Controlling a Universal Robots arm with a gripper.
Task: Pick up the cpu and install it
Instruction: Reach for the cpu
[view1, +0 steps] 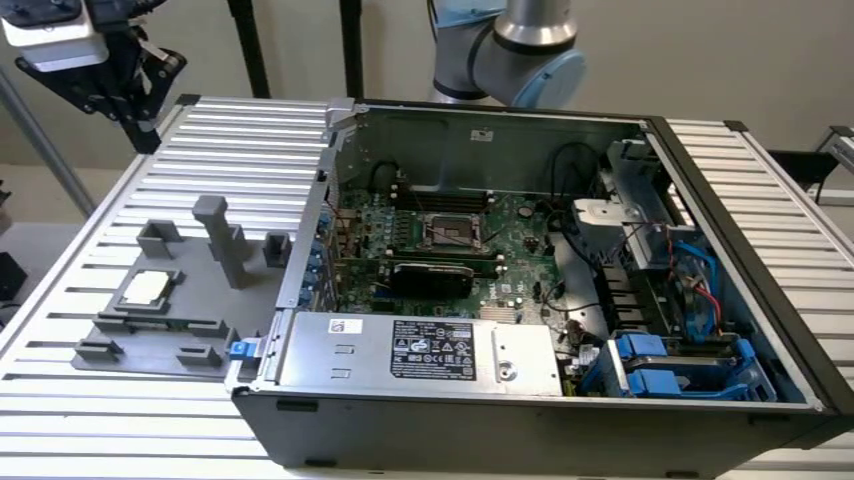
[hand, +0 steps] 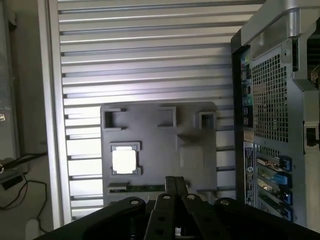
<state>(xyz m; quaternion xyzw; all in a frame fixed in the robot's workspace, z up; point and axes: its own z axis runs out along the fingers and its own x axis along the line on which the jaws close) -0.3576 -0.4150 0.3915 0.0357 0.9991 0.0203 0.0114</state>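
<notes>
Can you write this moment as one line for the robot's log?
gripper: shut, holding nothing, up in the air | cpu: resting in grey holder on table | computer: open, cpu not installed

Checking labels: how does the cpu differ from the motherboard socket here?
The cpu is pale silver; the socket is a dark frame with a dark centre. The cpu lies in a grey fixture plate outside the case; the socket sits on the motherboard inside it. Both are square and lie flat.
</notes>
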